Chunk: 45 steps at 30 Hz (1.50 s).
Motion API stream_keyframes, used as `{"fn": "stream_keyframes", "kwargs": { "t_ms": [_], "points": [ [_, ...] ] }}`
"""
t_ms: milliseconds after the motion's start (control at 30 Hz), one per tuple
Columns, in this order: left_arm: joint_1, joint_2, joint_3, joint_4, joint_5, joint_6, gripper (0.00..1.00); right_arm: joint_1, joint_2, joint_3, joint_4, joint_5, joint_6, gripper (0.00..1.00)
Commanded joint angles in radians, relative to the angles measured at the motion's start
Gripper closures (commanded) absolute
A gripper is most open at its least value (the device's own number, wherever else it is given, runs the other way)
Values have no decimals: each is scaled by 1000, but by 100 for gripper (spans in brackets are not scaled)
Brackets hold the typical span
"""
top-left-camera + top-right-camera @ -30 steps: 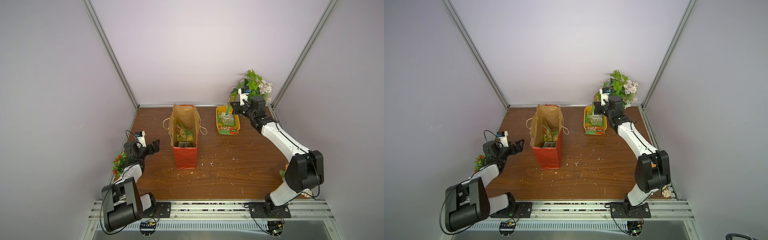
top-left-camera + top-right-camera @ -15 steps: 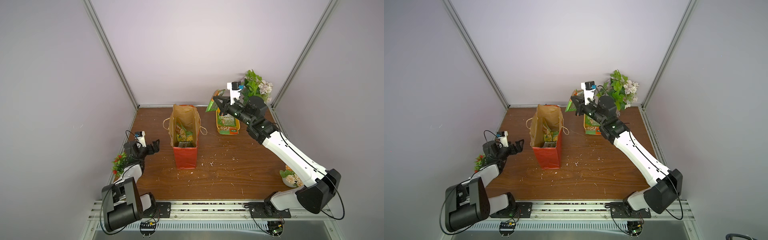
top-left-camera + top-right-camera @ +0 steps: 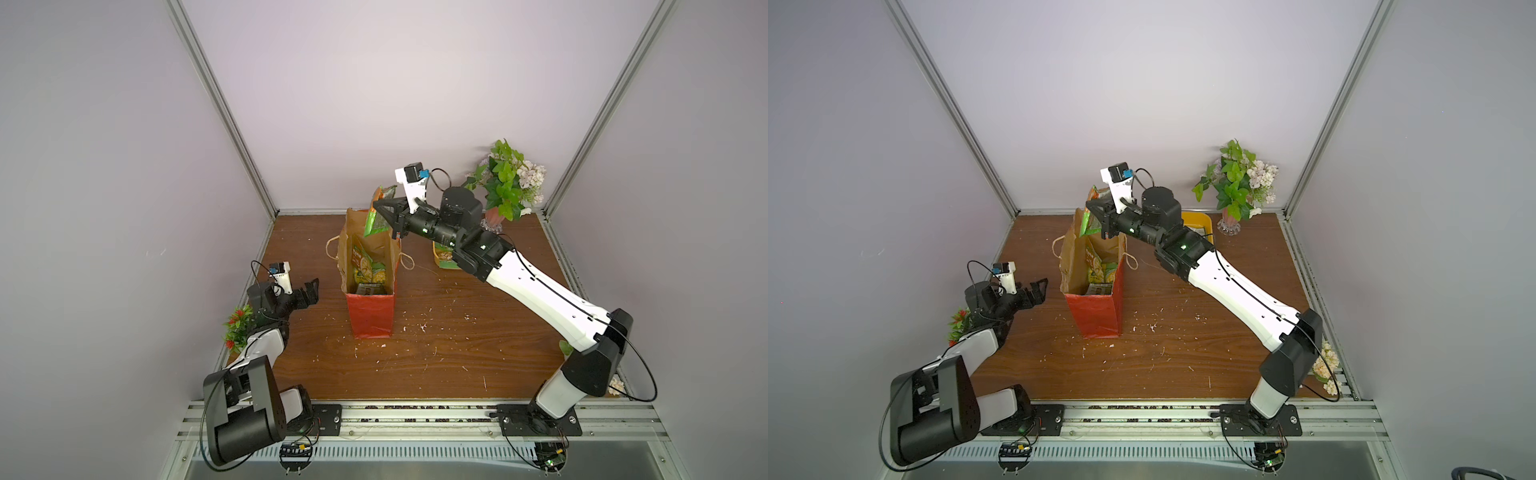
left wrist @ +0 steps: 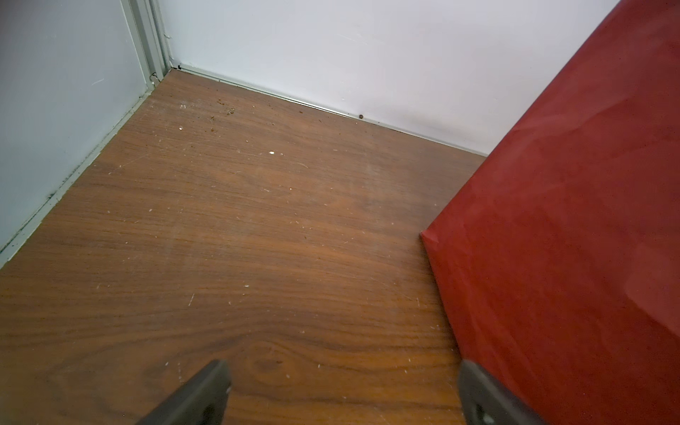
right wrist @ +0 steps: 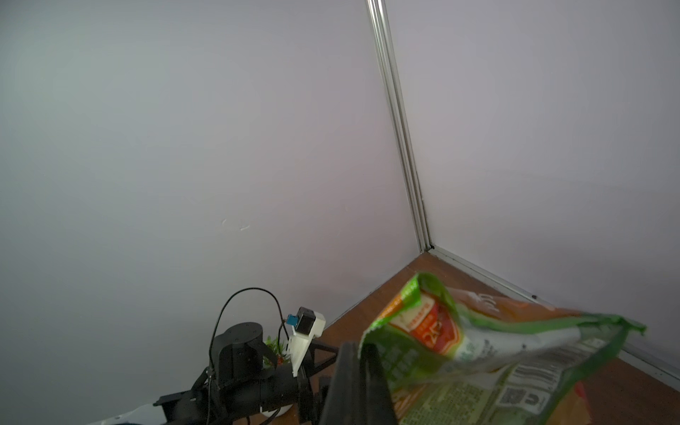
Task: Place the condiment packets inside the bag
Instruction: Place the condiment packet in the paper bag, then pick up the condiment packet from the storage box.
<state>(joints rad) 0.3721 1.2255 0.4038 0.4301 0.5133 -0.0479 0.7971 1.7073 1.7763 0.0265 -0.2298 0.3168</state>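
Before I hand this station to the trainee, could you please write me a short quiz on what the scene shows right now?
1. True or false: the left gripper is shut on a packet.
2. The green packet pinched in the right gripper is: A) at the open top of the bag; B) lying in the yellow tub; C) flat on the table.
3. What already lies inside the bag?

Key
1. False: it is open and empty, beside the bag.
2. A.
3. Several packets, green and yellow.
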Motion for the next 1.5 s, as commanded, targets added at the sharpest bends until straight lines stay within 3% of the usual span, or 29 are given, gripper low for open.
{"fn": "stream_keyframes", "kwargs": {
  "t_ms": [0,133,267,333,400,567,767,967,1133,1467],
  "points": [
    [15,-14,-2,2,12,4,0,20,18,75,-46,-8,-31,100],
    [14,-12,-3,2,13,4,0,30,67,140,-112,7,-52,100],
    [16,-11,-3,2,13,4,0,32,109,240,-207,36,-82,56],
    [16,-10,-1,2,13,4,0,31,109,261,-227,78,-104,43],
    [16,-12,-1,2,12,4,0,30,104,276,-246,126,-127,37],
    [17,-15,-3,0,14,3,0,5,47,237,-281,243,-198,31],
    [18,-14,-2,3,19,3,0,-102,-101,-44,-237,406,-222,21],
    [19,-14,-3,0,21,2,0,-323,-193,-305,-158,361,-122,19],
    [19,-11,-1,2,18,3,0,-405,-54,-296,-193,408,-92,19],
    [20,-5,-1,4,19,5,0,-449,261,-154,-192,470,-11,18]
  ]
}}
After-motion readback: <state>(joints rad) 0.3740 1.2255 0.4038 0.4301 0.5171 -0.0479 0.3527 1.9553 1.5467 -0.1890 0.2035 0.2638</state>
